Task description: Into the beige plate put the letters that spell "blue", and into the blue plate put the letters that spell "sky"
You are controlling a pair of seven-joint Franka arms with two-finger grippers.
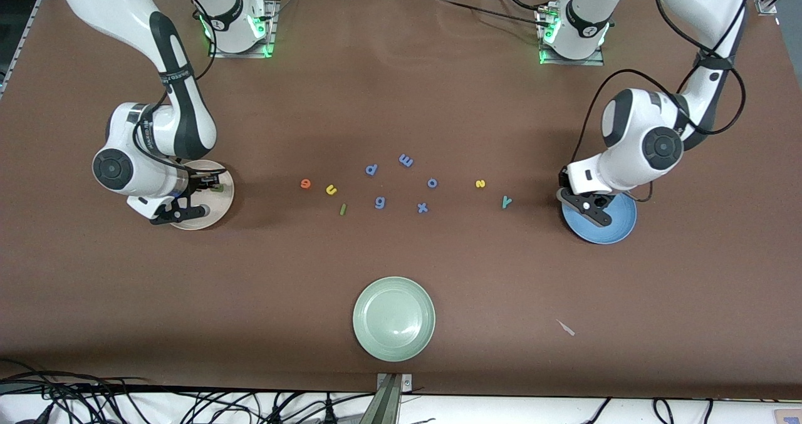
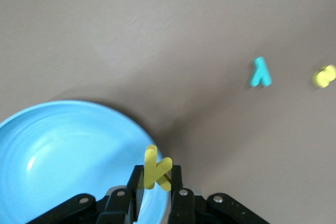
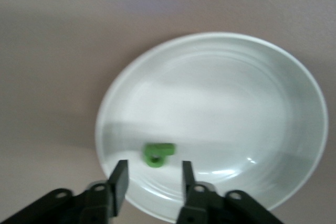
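**A:** Why's your left gripper parked over the blue plate at the left arm's end? You've got the yellow k pinched upright between the fingertips, and it's only just over the rim. I'd guess you carried it high so it clears the edge, but letting go there risks it landing on the table. Nudge further in over the bowl first.

**B:** And the other side?

**A:** Your right gripper sits over the beige plate at the right arm's end, jaws apart and holding nothing. The dark green b is lying in the plate just past the fingertips, so that drop looks done.

**B:** So what's left for you?

**A:** Plenty. The orange e, yellow u and thin green l are on the table mid-way, toward the right arm's end, so that arm makes sense for them. The yellow s and teal y lie near the blue plate, well placed for the left arm. Skip the periwinkle letters scattered between, and the pale green plate nearest the camera.
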